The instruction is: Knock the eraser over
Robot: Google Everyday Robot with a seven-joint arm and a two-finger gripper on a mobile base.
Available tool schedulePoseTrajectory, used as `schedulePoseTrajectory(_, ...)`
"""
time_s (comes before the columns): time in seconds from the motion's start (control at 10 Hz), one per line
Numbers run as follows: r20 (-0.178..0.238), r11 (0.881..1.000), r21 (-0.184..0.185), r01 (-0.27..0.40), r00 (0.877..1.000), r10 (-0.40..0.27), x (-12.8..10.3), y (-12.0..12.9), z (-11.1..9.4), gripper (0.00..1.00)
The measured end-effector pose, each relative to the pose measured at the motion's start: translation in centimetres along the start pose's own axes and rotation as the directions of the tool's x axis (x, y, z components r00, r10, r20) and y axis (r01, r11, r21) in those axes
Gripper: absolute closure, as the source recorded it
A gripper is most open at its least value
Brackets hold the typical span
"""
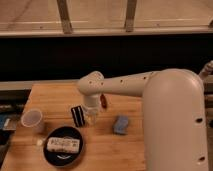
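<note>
Eraser (77, 115): a small black block with two pale stripes. It stands on end on the wooden tabletop (55, 97), near the middle, with its long axis close to vertical.
Gripper (90, 117): it hangs low from the white arm (125, 82), just beside the eraser on the side facing the blue pad. It is either touching the eraser or a hair off; the view does not settle which.
Gripper's opening: cannot be told from this view.
Key relation: the eraser lies sideways from the gripper, on the cup side and at about the gripper's height. A sideways sweep that way would probably strike its broad face and tip it.
Paper cup (32, 120): upright, well apart from the eraser, on the side away from the gripper.
Black plate (50, 156): nearer the camera than the eraser, carrying a white speckled block (63, 144).
Blue pad (120, 125): lies flat beyond the gripper from the eraser.
Small reddish thing (103, 101): behind the gripper from the eraser, too small to identify.
Task state: judged not yet done, since the eraser is upright.
Risk: a sweep that runs long could push the fallen eraser toward the cup.
</note>
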Motion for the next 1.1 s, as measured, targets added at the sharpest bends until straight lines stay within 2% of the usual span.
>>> schedulePoseTrajectory(0.2,-0.002,0.999,-0.001,0.047,0.999,-0.047,-1.2,1.3,-0.1,1.00)
schedulePoseTrajectory(0.4,0.009,0.996,0.016,0.083,0.996,-0.084,-2.6,1.8,-0.5,1.00)
schedulePoseTrajectory(0.7,0.091,0.989,0.066,0.131,0.986,-0.136,-5.3,2.0,-1.7,1.00)
schedulePoseTrajectory(0.8,0.141,0.986,0.086,0.140,0.978,-0.151,-6.3,1.5,-2.1,1.00)
schedulePoseTrajectory(0.9,0.236,0.982,0.115,0.151,0.956,-0.175,-7.9,0.9,-2.6,1.00)
schedulePoseTrajectory(1.0,0.287,0.979,0.131,0.154,0.940,-0.186,-8.9,0.3,-3.0,1.00)
schedulePoseTrajectory(1.1,0.348,0.976,0.161,0.149,0.916,-0.197,-10.5,-1.1,-3.9,1.00)
